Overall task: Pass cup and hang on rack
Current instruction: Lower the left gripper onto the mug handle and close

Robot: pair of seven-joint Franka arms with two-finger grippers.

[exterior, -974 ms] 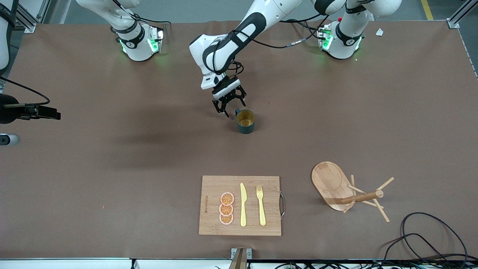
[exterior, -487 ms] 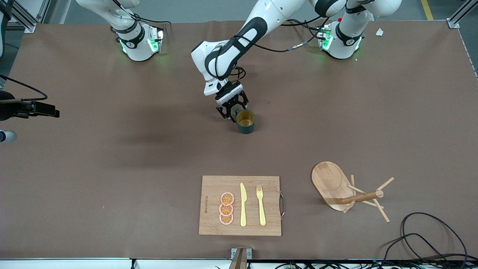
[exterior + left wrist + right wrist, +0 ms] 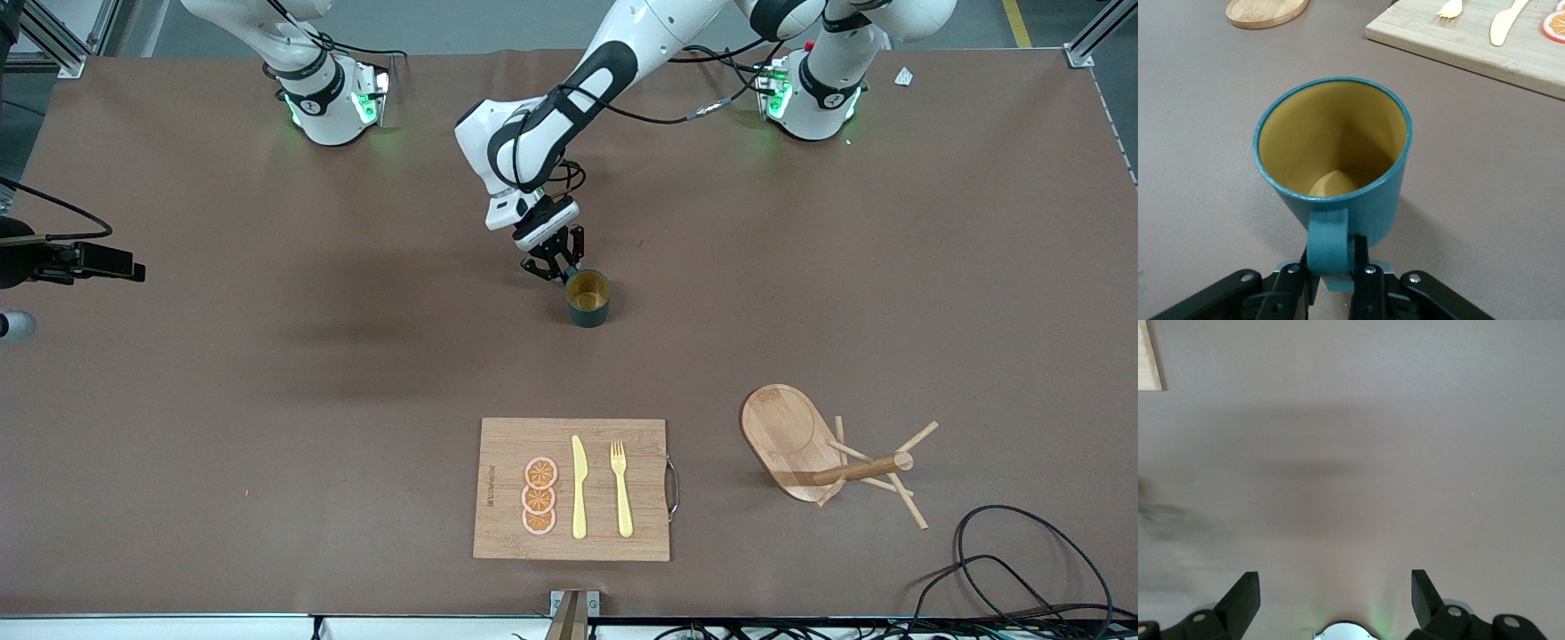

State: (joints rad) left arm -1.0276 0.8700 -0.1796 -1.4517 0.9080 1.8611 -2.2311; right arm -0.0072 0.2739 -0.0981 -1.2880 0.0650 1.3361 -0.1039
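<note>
My left gripper clamped on the handle of the cup, mid-table, well apart from the rack. My right gripper waits, jaws apart.

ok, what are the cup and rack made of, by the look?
Cup: likely matte plastic or bamboo-fibre composite; smooth teal outside, mustard inside, thin rim, no glassy shine. Rack: bamboo or light wood; pale grain on base, post and pegs, satin finish.
</note>
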